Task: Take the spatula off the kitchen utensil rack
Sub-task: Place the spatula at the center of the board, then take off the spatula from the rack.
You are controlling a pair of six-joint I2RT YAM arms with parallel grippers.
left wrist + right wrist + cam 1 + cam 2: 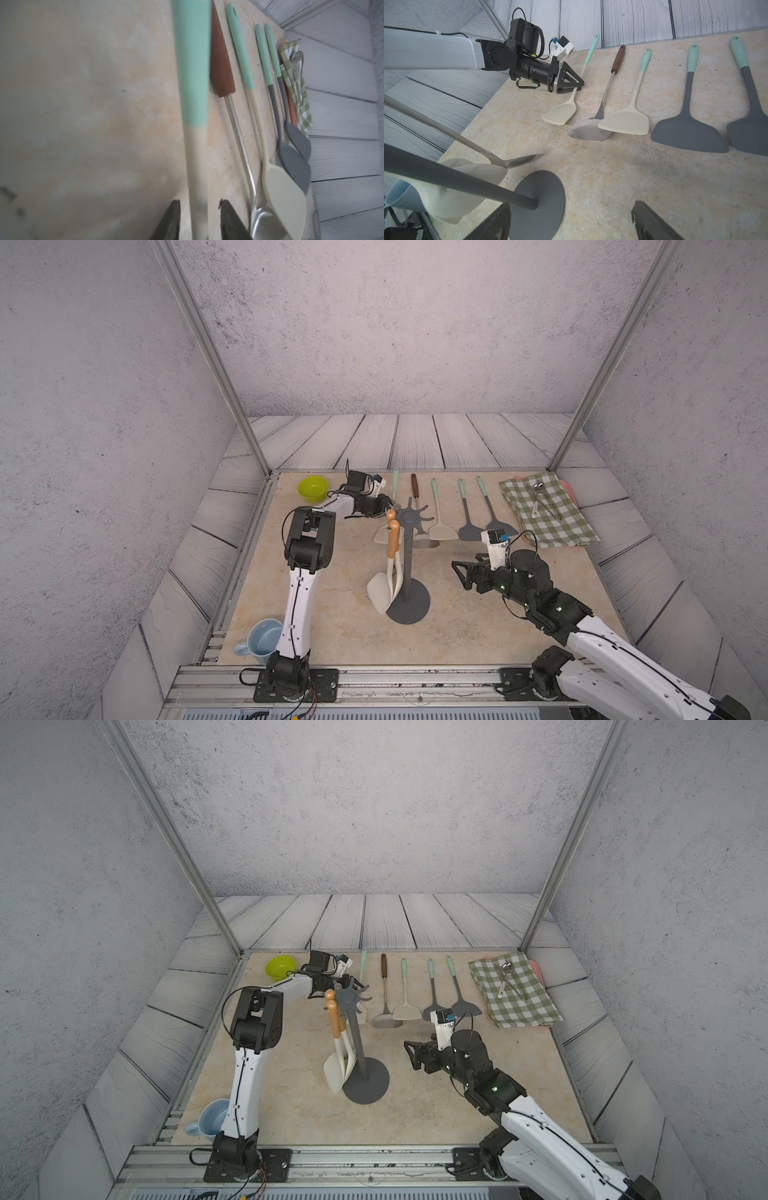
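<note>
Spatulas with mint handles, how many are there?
4, in a row at the back of the table: one cream inside the open left gripper, another cream, then two grey. None look hidden.

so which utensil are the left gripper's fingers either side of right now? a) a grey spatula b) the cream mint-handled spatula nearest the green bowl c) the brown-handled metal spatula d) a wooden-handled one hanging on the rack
b: the left gripper sits at the shaft of the cream spatula nearest the green bowl, and the left wrist view shows a finger on each side of that shaft.
</note>
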